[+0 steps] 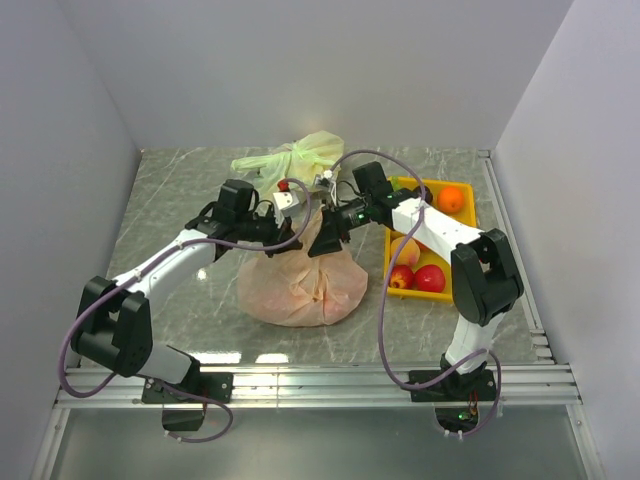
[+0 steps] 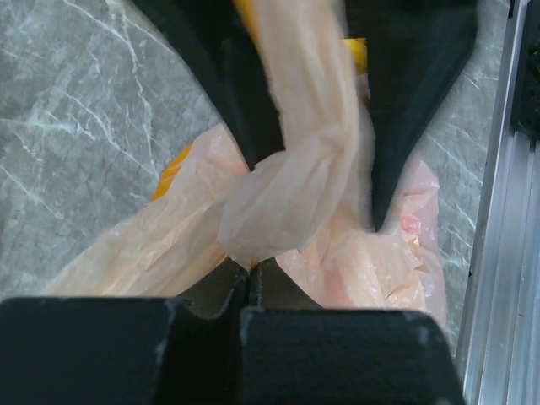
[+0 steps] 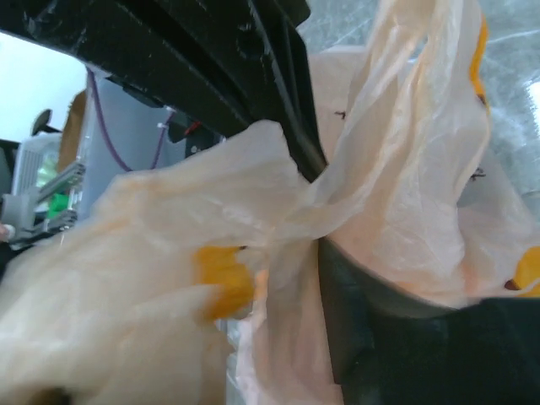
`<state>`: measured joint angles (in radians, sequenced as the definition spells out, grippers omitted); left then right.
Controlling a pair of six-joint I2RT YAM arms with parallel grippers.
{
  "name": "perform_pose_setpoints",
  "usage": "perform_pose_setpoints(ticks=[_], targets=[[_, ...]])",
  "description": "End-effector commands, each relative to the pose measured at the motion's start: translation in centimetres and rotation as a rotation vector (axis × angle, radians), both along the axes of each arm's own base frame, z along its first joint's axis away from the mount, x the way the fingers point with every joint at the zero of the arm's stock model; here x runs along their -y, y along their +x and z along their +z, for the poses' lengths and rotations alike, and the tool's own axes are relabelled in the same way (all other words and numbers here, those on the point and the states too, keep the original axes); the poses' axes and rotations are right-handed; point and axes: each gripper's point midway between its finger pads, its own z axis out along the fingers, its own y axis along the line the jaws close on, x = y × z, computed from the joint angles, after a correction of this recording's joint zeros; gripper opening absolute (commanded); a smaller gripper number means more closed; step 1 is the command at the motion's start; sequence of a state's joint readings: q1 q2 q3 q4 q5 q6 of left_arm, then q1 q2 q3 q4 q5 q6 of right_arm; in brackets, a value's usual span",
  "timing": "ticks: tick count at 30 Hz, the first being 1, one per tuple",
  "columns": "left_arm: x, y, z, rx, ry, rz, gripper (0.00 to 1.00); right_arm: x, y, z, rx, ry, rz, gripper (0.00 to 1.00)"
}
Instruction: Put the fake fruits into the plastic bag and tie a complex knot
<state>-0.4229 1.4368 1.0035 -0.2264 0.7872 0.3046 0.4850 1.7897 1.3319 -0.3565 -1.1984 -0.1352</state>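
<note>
Marble table (image 1: 170, 210): left gripper (image 2: 250, 274) pinches plastic bag (image 1: 300, 285).

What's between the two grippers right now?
Only the plastic bag: its twisted, knotted handle strip runs from the left gripper, shut on it, to the right gripper, open around it. Clearest in the left wrist view.

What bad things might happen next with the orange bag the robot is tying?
1. The right gripper has open jaws around a handle strip, so the strip may slip free and the loose twist could undo.
2. The left gripper pinches thin plastic; a hard pull might tear the plastic bag.
3. An orange, a peach and red apples sit in the yellow tray; finishing the knot now would shut them out.
</note>
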Motion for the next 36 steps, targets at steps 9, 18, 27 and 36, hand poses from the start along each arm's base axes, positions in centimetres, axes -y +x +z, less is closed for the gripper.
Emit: perform_pose_setpoints(ticks=[9,18,27,36], targets=[[-3.2,0.8,7.8,0.054,-0.105,0.067,0.43,0.0,1.3,0.7,0.057,0.029,-0.038,0.0],[-8.1,3.4,9.9,0.017,-0.122,0.291,0.61,0.3,0.4,0.9,0.126,0.062,0.03,0.0],[-7.4,7.7,7.7,-0.055,-0.117,0.267,0.65,0.5,-0.4,0.9,0.207,0.078,0.084,0.0],[-6.7,7.5,4.1,-0.19,-0.101,0.203,0.65,0.5,-0.4,0.8,0.231,0.08,0.094,0.0]])
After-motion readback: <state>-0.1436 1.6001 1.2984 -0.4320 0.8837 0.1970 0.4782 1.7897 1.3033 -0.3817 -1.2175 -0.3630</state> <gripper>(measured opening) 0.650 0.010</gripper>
